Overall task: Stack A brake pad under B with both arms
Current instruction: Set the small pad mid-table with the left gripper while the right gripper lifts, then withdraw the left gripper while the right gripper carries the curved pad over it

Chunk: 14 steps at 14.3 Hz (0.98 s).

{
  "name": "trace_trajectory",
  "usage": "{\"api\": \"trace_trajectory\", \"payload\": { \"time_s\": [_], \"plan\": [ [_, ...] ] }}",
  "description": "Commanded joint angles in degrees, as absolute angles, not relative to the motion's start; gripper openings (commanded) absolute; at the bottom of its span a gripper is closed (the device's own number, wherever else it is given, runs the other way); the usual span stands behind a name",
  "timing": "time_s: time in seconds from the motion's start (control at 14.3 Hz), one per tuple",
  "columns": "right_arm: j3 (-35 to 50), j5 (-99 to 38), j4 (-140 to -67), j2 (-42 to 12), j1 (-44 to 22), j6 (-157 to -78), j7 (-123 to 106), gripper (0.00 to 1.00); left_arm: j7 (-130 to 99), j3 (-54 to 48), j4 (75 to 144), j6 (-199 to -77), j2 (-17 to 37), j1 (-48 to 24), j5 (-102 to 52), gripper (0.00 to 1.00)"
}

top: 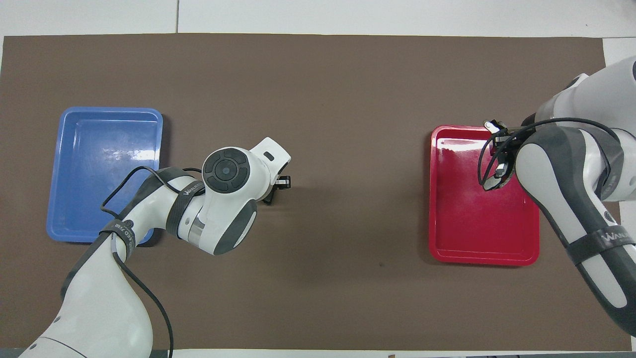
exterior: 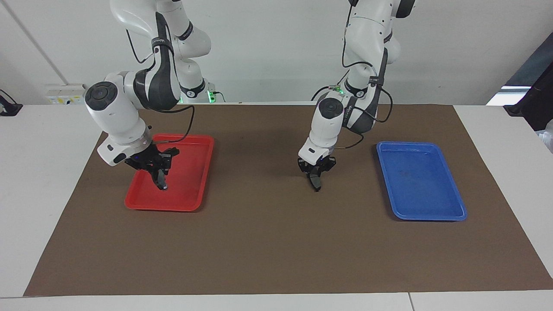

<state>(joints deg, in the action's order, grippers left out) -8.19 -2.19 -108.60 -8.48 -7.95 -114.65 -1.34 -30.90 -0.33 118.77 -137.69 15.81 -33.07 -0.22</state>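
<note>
My left gripper (exterior: 316,179) hangs over the brown mat between the two trays, closer to the blue tray. It is shut on the A brake pad (exterior: 316,184), a short dark slab that points down from the fingers. In the overhead view the left hand covers most of that pad, and only the left gripper (top: 276,188) tip shows. My right gripper (exterior: 160,176) is over the red tray, shut on B (exterior: 162,183), a thin dark piece with a pale end that hangs well above the tray floor. From overhead the right gripper (top: 498,159) sits over the tray's corner farthest from the robots.
The red tray (exterior: 203,172) (top: 462,238) lies toward the right arm's end of the brown mat (exterior: 268,242). The blue tray (exterior: 432,194) (top: 99,149) lies toward the left arm's end. Both trays hold nothing on their floors. White table borders the mat.
</note>
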Motion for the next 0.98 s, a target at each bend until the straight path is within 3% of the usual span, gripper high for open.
{"api": "trace_trajectory", "payload": {
  "time_s": [0.0,0.35,0.91],
  "plan": [
    [-8.0,-3.34,-107.75,-8.44,-7.91,-113.47,-2.11,0.04,-31.12,0.7,119.62,-139.31,15.21,-34.19,-0.18,0.97],
    [-7.82,-3.51,-107.49,-8.53,-8.87,-113.47,-1.58,0.04,-28.66,0.7,119.27,-137.73,9.86,-29.11,-0.18,1.0],
    [-7.73,-6.23,-100.82,-12.56,-31.44,-116.36,17.12,0.0,-8.81,1.14,115.06,-118.06,0.1,-12.68,-0.18,1.0]
  ]
}}
